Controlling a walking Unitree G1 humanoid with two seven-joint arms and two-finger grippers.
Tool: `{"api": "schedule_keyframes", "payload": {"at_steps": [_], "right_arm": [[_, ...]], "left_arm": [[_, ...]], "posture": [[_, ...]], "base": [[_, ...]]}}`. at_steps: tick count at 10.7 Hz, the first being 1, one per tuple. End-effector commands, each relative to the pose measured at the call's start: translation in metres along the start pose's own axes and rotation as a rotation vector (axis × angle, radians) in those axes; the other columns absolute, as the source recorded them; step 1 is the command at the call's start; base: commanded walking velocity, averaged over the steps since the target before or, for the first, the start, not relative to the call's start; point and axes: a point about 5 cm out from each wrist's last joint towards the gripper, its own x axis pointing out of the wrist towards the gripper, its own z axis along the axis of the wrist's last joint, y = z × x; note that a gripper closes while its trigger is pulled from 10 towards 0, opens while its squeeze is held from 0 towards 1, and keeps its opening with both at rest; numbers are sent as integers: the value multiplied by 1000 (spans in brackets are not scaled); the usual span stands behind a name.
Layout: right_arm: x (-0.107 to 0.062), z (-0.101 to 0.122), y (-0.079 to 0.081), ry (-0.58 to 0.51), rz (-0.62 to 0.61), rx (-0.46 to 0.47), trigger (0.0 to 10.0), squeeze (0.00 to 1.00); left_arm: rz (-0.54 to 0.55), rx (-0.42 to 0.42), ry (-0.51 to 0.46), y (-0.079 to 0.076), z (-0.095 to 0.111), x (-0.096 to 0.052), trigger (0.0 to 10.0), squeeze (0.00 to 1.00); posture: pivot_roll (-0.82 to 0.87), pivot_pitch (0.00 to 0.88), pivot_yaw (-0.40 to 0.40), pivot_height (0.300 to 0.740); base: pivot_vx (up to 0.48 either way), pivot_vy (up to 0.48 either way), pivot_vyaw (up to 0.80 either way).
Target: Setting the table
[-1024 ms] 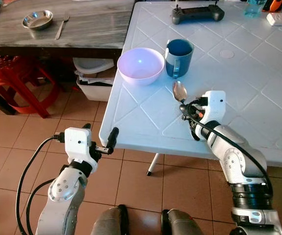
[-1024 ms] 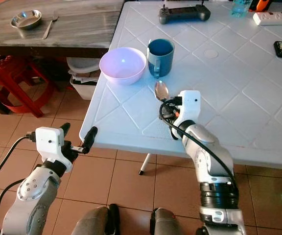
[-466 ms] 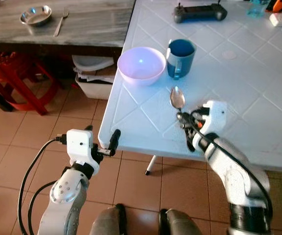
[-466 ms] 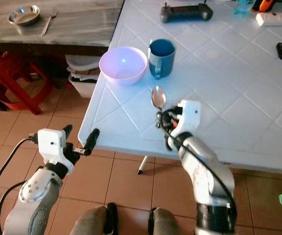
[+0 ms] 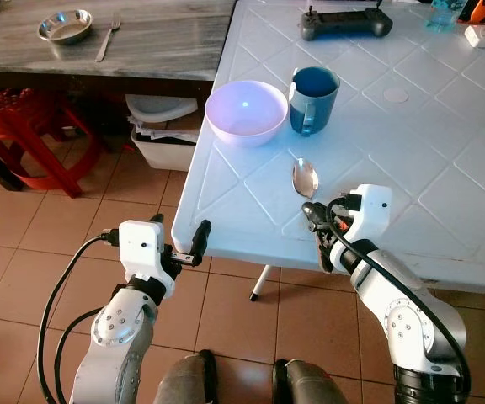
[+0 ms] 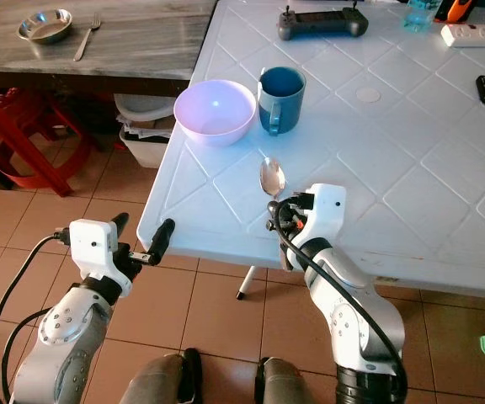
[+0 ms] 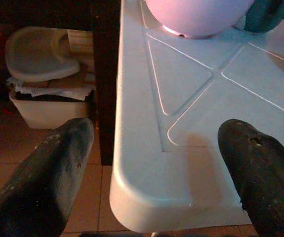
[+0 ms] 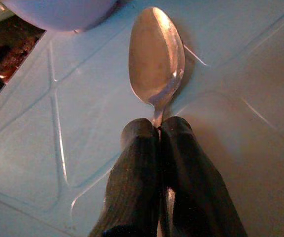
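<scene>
With your right claw (image 5: 311, 208) pinched on the spoon (image 5: 305, 178) handle, lower it flat just beside the bowl (image 5: 245, 112) while your left claw (image 7: 157, 163) waits wide.

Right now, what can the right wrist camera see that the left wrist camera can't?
The right wrist view alone shows the right end effector pinching the spoon by its handle. The left wrist view alone shows the left end effector's open fingers, the table's corner, a blue cup and a bin. Both show the pink bowl.
</scene>
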Motion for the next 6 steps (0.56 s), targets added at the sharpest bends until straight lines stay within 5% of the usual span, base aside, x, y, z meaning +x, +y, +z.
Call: {"api": "schedule_keyframes", "payload": {"at_steps": [1,2,4,5,6], "right_arm": [[0,-25,-17,136,-111,-25,10000,71],[-1,-28,-23,155,-161,-35,10000,1000],[4,-26,-23,158,-168,-78,10000,1000],[6,-25,-24,160,-170,-87,10000,675],[9,-23,-26,160,-168,-102,10000,0]], "left_arm": [[9,10,7,2,-2,-1,10000,0],[10,9,7,1,-3,-1,10000,0],[7,7,12,1,-4,-2,10000,0],[5,7,12,1,-4,-1,10000,0],[5,8,12,1,-4,-1,10000,0]], "posture": [[15,179,58,740],[15,182,59,740],[12,187,61,740],[12,188,61,740],[14,191,61,740]], "base": [[0,0,0],[0,0,0],[0,0,0],[0,0,0],[0,0,0]]}}
